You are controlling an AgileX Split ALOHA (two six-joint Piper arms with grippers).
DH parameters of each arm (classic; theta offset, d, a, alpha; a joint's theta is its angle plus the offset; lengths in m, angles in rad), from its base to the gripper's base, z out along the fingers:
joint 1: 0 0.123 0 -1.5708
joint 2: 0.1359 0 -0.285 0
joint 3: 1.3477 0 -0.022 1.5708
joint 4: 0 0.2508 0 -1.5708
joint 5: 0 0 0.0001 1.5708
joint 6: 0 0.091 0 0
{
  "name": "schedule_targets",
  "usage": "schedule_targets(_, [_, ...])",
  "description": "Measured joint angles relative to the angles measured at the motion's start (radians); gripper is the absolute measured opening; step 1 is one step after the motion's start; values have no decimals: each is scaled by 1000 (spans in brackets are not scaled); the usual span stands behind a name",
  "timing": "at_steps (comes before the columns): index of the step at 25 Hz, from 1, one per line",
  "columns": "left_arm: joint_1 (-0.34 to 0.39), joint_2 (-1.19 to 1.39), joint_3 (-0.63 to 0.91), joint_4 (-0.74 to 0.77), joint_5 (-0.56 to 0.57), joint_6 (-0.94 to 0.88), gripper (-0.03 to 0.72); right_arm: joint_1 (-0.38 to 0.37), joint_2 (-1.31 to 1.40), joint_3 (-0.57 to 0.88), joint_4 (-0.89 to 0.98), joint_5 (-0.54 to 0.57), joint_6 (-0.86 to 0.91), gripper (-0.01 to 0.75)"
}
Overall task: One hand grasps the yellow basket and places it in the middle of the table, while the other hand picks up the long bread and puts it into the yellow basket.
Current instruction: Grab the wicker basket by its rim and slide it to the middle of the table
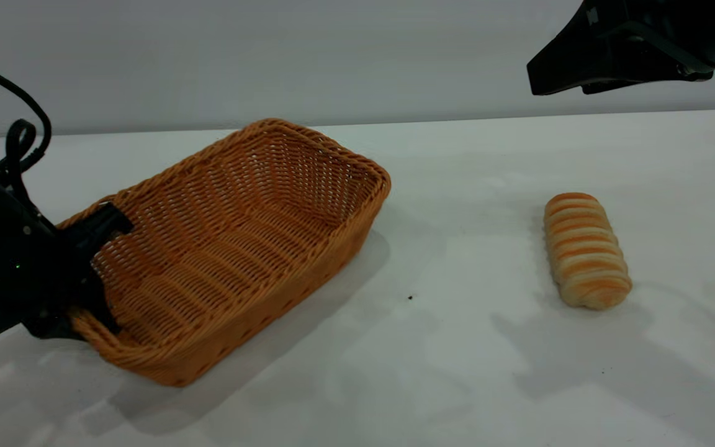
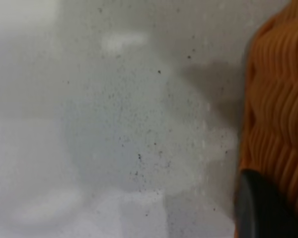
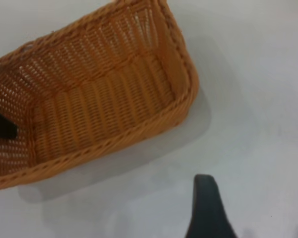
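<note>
The yellow basket (image 1: pixel 239 248) sits left of the table's middle, empty, and also shows in the right wrist view (image 3: pixel 99 99). My left gripper (image 1: pixel 94 267) is shut on the basket's left short wall, with one finger (image 1: pixel 109 222) inside and the rest outside. In the left wrist view the wicker (image 2: pixel 283 99) lies right against a black finger (image 2: pixel 263 208). The long bread (image 1: pixel 586 248) lies on the white table (image 1: pixel 457 347) at the right, apart from the basket. My right gripper (image 1: pixel 540 77) hangs high above the table's far right, well above the bread and holding nothing.
A small dark speck (image 1: pixel 410 298) lies on the table between the basket and the bread. The table's back edge (image 1: pixel 519 118) meets a plain grey wall. The left arm's black cable (image 1: pixel 22 130) loops up at the far left.
</note>
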State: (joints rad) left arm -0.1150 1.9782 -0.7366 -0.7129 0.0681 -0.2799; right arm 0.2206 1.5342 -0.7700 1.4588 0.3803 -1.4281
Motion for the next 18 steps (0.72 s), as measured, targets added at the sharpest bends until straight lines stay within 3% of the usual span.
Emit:
schedule_targets(6, [0, -11, -68, 42, 80, 71, 103, 0, 0, 0, -8, -4, 11, 548])
schedule_targets(12, [0, 49, -373, 223, 391, 280, 103, -12, 11, 0, -87, -65, 57, 548])
schedule_targets(18, [-19, 254, -660, 292, 570, 409, 103, -143, 150, -55, -99, -93, 68, 548])
